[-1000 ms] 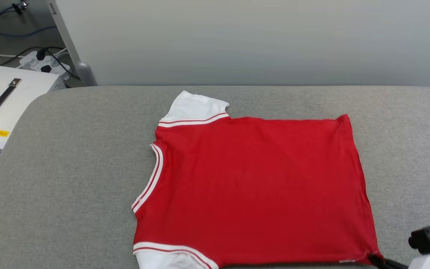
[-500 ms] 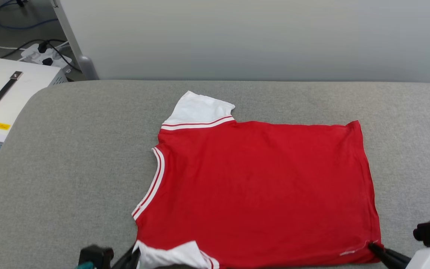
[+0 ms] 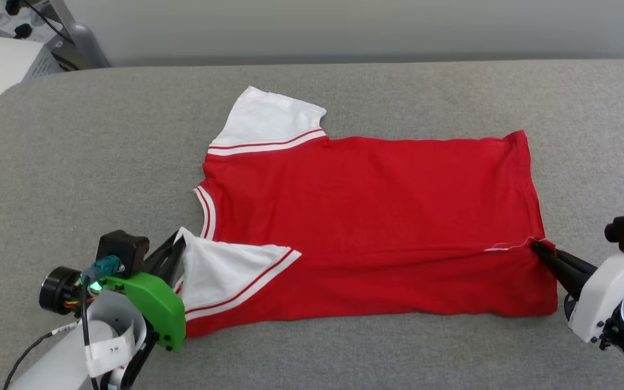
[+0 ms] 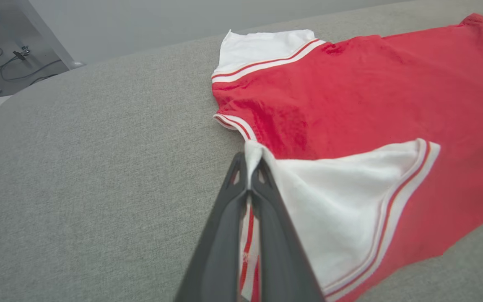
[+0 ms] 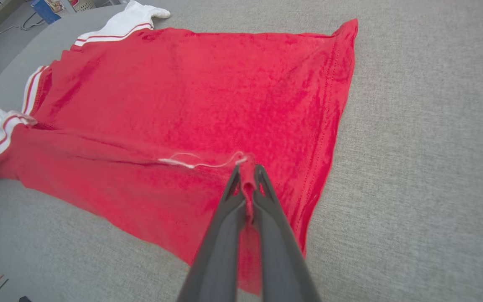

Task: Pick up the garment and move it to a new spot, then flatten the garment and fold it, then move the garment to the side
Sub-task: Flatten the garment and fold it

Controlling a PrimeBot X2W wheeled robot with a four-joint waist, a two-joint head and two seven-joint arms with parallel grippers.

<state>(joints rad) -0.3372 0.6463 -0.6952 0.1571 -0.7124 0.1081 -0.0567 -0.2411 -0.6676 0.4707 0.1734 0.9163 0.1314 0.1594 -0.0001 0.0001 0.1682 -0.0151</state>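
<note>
Shirt (image 3: 377,211) lies on grey padding (image 3: 73,162), near edge folded over. Left gripper (image 3: 179,242) clamps its white sleeve (image 3: 220,271), right gripper (image 3: 539,248) its hem (image 3: 531,184).

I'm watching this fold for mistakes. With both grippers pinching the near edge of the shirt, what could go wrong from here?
The left gripper grips just the tip of the white sleeve, so the cloth may slip out as it is carried over. The right gripper pinches a small bunch of the shirt beside a loose white thread, which might snag or pull.
</note>
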